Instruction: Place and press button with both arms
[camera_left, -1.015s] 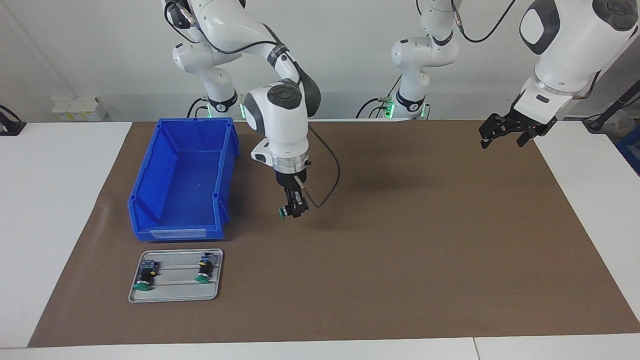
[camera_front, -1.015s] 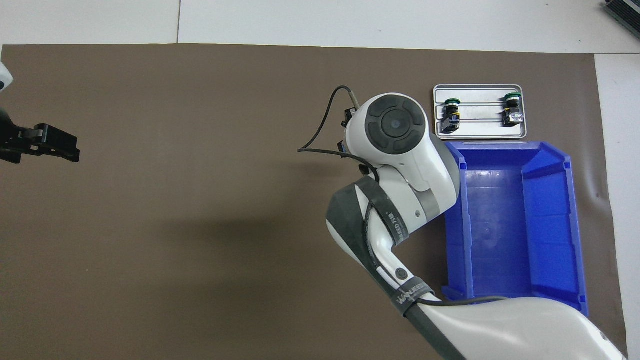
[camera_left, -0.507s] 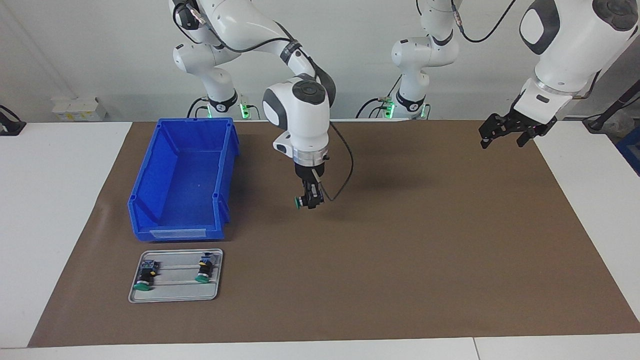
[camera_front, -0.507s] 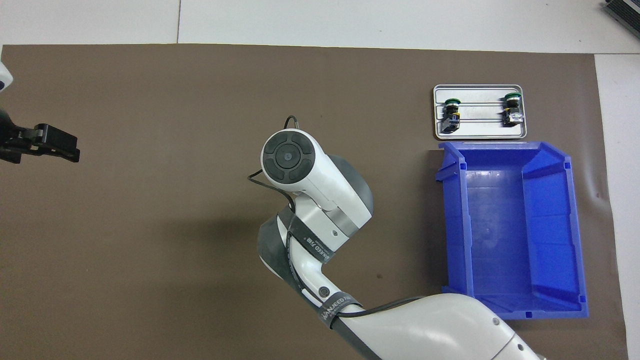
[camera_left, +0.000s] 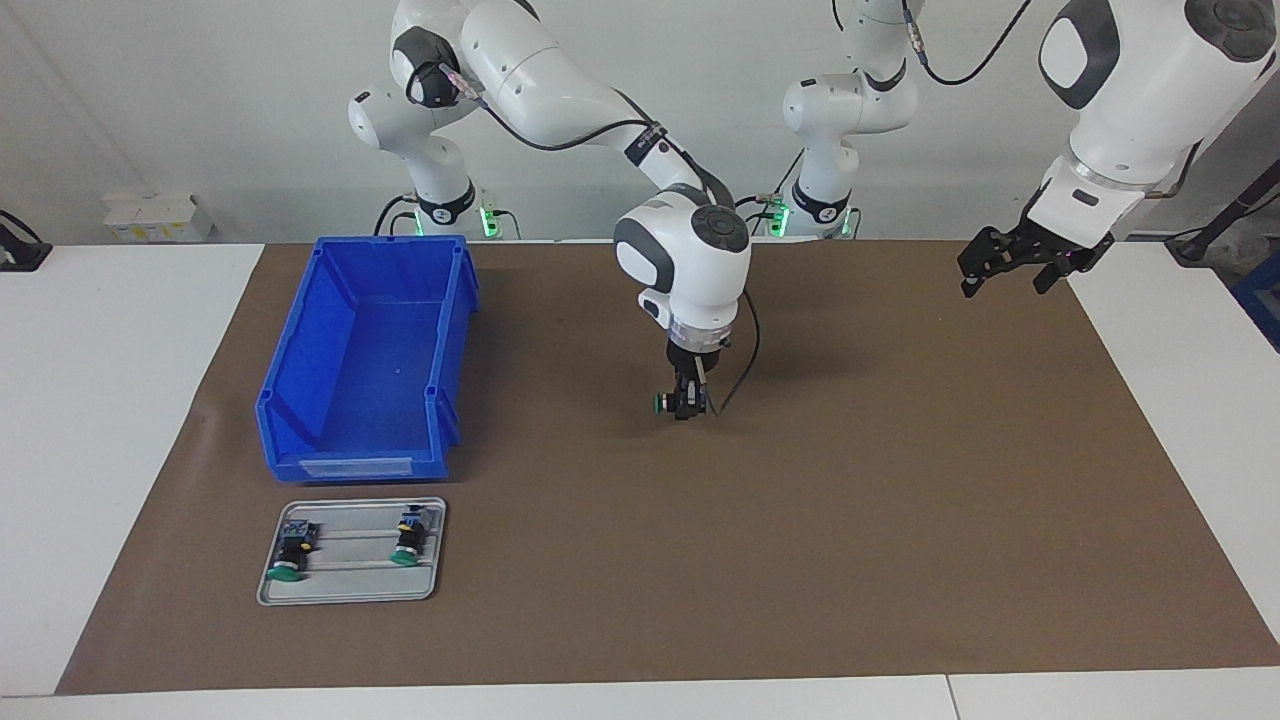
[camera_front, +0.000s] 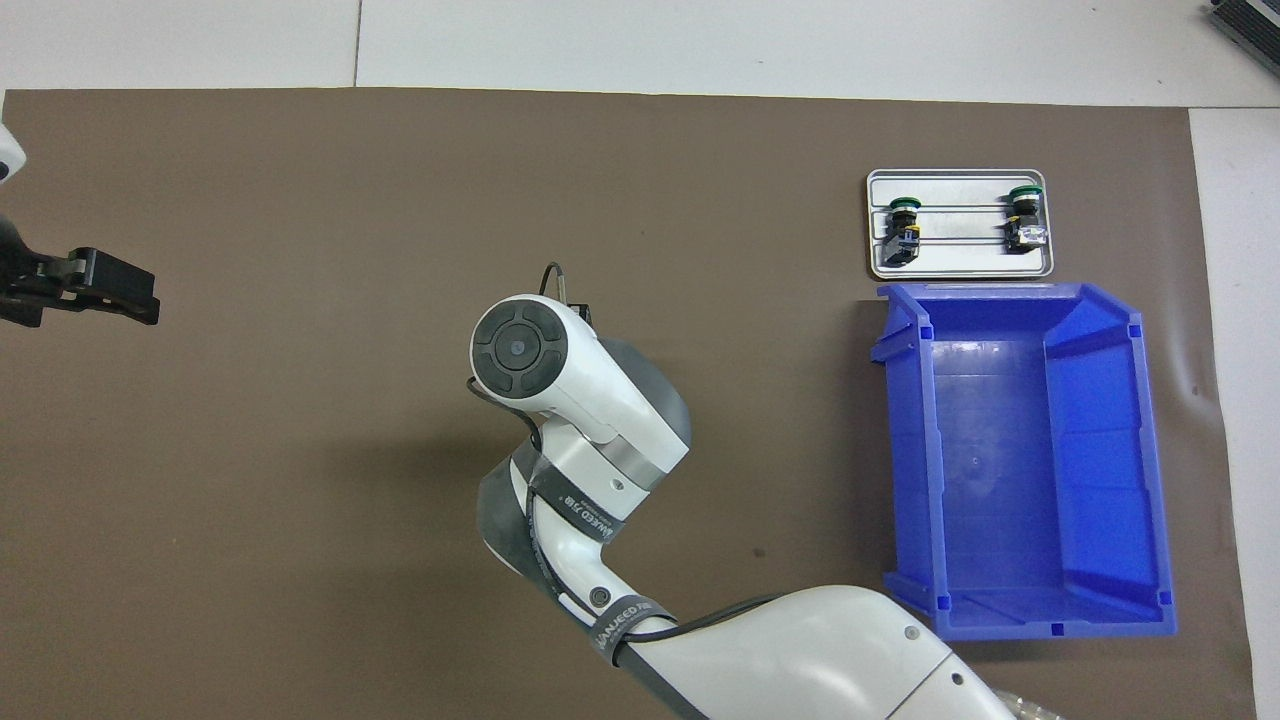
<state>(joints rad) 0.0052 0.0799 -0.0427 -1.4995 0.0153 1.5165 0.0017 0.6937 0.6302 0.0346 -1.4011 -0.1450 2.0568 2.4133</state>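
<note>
Holding the button sideways in my right fingers, cap poking out, just above the tabletop; left fingers wait spread, well apart

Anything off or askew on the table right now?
Nothing stands out. Both spare buttons lie in the tray, the blue bin sits upright, and the right pincer holds the button sideways over the mat.
</note>
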